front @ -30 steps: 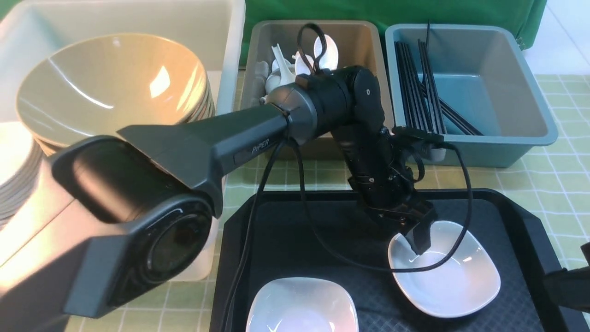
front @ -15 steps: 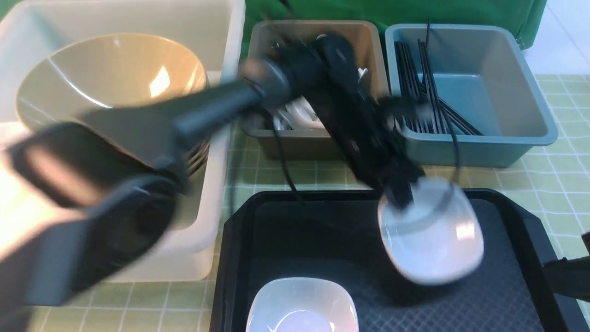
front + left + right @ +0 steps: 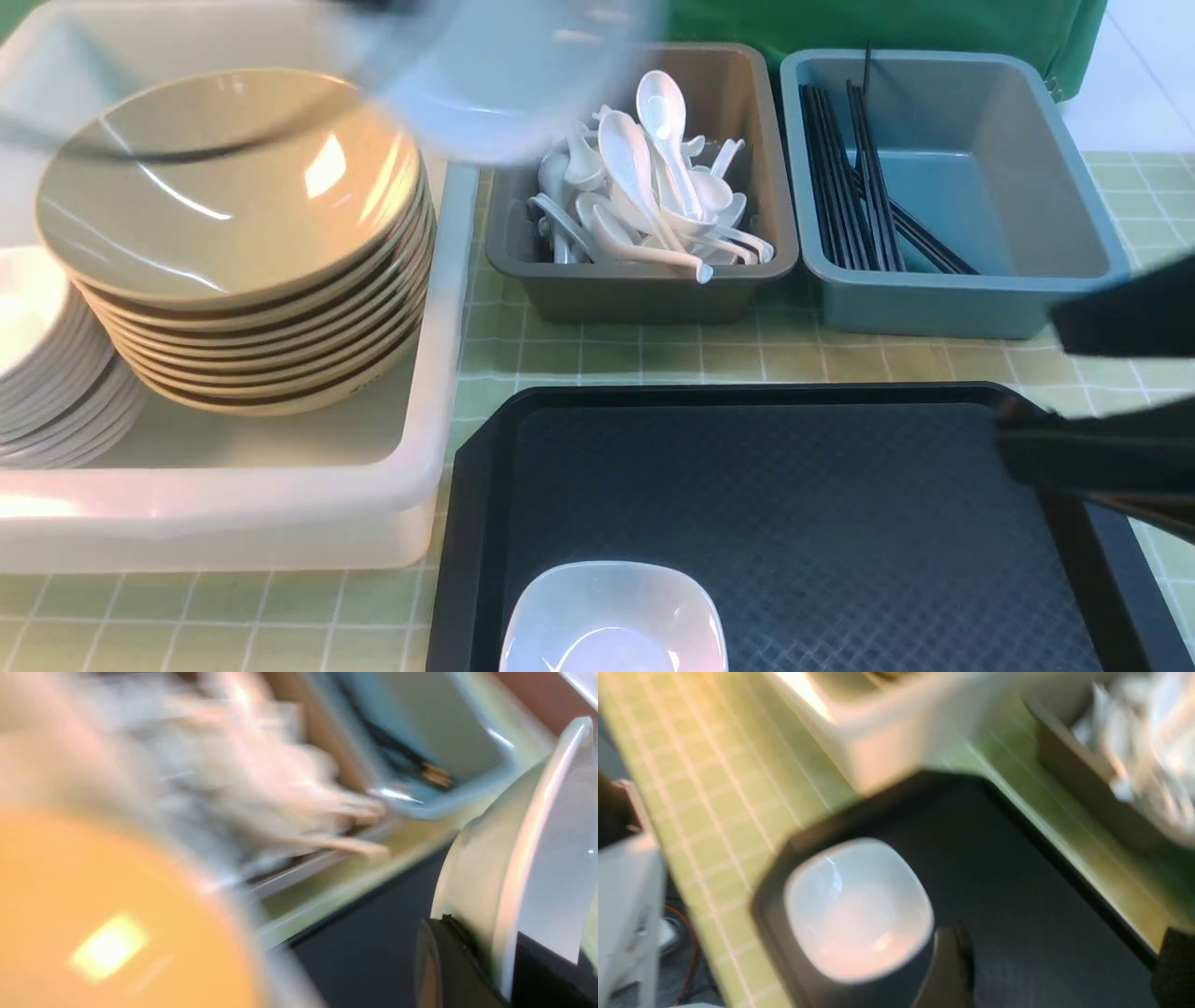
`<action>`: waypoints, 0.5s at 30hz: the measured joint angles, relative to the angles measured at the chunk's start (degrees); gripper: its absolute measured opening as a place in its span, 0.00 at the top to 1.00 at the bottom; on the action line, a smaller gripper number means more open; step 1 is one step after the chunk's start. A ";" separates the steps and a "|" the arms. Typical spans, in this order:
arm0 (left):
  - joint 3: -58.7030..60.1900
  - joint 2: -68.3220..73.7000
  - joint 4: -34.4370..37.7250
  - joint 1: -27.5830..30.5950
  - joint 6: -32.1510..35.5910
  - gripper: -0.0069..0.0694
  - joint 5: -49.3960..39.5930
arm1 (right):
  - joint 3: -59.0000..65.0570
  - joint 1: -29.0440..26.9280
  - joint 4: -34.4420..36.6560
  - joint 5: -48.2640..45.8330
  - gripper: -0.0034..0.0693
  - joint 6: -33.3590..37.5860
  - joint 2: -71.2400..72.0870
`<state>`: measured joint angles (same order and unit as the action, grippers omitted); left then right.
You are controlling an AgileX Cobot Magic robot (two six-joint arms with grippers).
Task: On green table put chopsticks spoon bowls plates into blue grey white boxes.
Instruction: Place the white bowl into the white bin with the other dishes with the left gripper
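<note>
My left claw (image 3: pixel 486 975) is clamped tight on the rim of a white square ceramic bowl (image 3: pixel 528 835), with one dark finger (image 3: pixel 434 956) pressed against the bowl's outer wall. In the front view that bowl is only a pale blur, held high in the air beyond the far left corner of the black textured plastic tray (image 3: pixel 794 485). My right claw (image 3: pixel 1064 970) is spread wide over the tray with nothing between its fingers, and the arm behind it is a dark smear across the tray's right edge. A second white square bowl (image 3: pixel 611 621) sits on the tray at its near edge, towards the left. To the left of the tray stands the large white plastic box (image 3: pixel 233 523), holding a stack of tan round bowls (image 3: pixel 224 187) and, further from the tray, a stack of white plates (image 3: pixel 47 373). Behind the tray is the grey plastic box (image 3: pixel 644 294), heaped with white ceramic spoons (image 3: pixel 644 187). Behind the tray's far right corner is the blue plastic box (image 3: pixel 934 308), with black chopsticks (image 3: pixel 854 187) lying along its left side. All of it rests on the green checked surface (image 3: pixel 653 355).
</note>
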<state>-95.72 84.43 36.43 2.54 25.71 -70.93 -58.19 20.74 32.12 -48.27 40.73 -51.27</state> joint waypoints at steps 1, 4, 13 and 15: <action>4.81 -4.24 0.55 6.73 0.00 0.89 -0.07 | -0.68 1.05 0.79 0.01 0.21 0.42 -1.23; 13.96 -11.28 2.05 19.86 -0.16 0.89 1.88 | -1.19 3.14 1.83 0.87 0.21 1.54 -3.31; 35.60 -17.35 4.82 41.57 -7.58 0.89 23.08 | -1.22 7.08 6.26 2.09 0.21 6.59 -7.52; 36.92 -16.55 4.51 41.73 -8.22 0.89 25.32 | -1.22 7.21 7.62 2.09 0.21 7.91 -7.52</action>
<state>-58.80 67.87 40.94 44.27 17.49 -45.62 -59.41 27.95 39.74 -46.17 48.64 -58.79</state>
